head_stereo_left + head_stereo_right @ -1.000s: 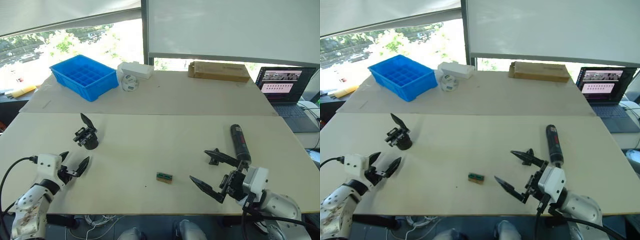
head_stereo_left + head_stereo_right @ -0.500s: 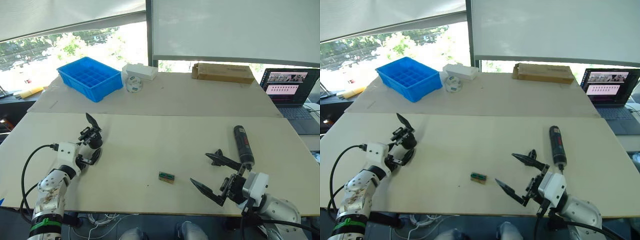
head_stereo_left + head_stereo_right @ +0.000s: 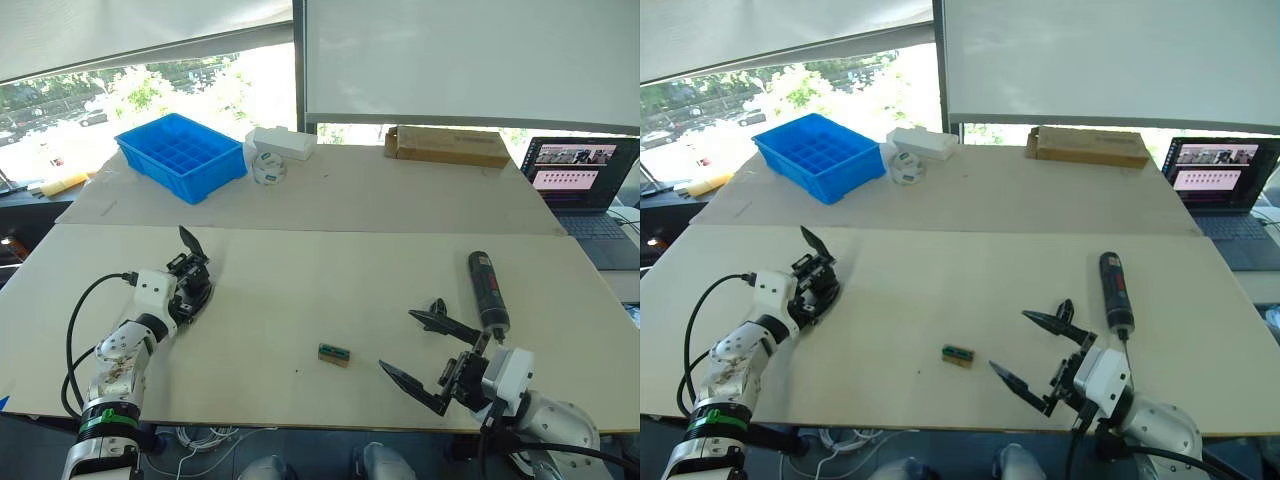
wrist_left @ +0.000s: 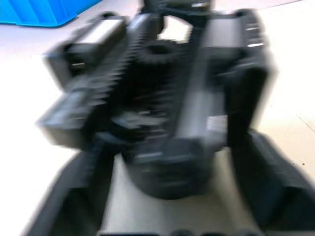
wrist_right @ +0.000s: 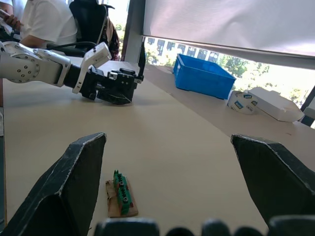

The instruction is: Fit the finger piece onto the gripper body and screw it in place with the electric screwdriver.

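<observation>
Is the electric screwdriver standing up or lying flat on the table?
Lying flat. The electric screwdriver rests lengthwise on the table, beyond the open right hand.

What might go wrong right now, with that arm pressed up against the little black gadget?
The left gripper sits around the gripper body, which is light and unclamped on the table; a push might tip or slide it. The right gripper hangs open close by the electric screwdriver, so a careless swing may roll it away.

White arms, black cables, black-fingered pincer (image 3: 428,362)
</observation>
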`<state>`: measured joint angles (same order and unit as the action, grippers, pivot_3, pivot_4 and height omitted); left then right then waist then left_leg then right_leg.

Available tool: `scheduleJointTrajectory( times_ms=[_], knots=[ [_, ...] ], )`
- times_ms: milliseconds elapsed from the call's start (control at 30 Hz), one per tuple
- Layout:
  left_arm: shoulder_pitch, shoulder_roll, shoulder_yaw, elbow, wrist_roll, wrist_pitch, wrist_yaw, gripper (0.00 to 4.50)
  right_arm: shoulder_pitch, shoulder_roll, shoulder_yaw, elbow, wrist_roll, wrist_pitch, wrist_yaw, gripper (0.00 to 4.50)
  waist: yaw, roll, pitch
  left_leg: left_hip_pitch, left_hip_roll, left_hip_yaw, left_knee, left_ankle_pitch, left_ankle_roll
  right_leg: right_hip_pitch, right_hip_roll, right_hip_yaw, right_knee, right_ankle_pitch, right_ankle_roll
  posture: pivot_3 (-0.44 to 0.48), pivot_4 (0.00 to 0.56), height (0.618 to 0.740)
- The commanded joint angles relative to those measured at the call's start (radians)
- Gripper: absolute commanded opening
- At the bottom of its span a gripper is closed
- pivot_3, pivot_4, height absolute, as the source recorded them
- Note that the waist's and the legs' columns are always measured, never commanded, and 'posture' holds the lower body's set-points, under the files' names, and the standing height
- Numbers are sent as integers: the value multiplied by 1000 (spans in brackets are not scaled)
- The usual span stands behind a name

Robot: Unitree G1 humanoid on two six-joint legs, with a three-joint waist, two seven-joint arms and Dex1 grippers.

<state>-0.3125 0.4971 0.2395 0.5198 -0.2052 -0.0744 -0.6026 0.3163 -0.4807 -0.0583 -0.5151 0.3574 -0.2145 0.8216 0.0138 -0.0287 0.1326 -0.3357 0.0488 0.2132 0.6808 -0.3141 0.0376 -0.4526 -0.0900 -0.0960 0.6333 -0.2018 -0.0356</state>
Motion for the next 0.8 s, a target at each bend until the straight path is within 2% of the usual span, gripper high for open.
scheduleJointTrajectory(
  times_ms=[33,200,300,400,500,633,800],
  knots=[
    [-1,-12,-4,-8,-33,-7,-45,2334,13,-5,-25,-36,1,-30,-17,4500,0,0,0,0,0,0,0,0,0,0,0,0,0,0,0,0,150,740],
    [68,-43,-53,-250,-101,17,-129,2334,56,-28,-62,-51,15,-34,-8,4500,-1,0,0,-1,0,0,0,0,1,0,0,0,-2,0,0,0,150,740],
    [108,-75,-143,-435,-96,90,-136,2334,90,-50,-95,-63,33,-35,6,4500,0,-2,1,-3,-1,0,1,0,1,-1,0,0,-2,-1,2,0,150,740],
    [126,-115,-235,-537,-70,134,-130,2334,122,-69,-125,-73,49,-36,19,4500,-1,-3,2,-3,-2,-1,1,0,2,-1,0,1,-2,-2,3,0,150,740],
    [116,-163,-314,-574,-30,170,-92,2334,150,-76,-149,-84,56,-38,25,4500,-5,-3,2,-2,-1,-1,2,0,2,0,1,3,-2,-2,3,0,150,740],
    [78,-209,-403,-530,43,163,-70,2334,178,-69,-173,-105,56,-35,14,4500,-11,-3,2,-2,1,-4,2,0,1,0,0,4,-2,-4,8,0,150,740],
    [15,-241,-453,-465,86,196,-64,2334,207,-62,-177,-142,53,-25,-3,4500,-4,-3,2,-4,0,-8,2,1,0,0,2,3,-2,-4,7,0,150,740]
  ],
)
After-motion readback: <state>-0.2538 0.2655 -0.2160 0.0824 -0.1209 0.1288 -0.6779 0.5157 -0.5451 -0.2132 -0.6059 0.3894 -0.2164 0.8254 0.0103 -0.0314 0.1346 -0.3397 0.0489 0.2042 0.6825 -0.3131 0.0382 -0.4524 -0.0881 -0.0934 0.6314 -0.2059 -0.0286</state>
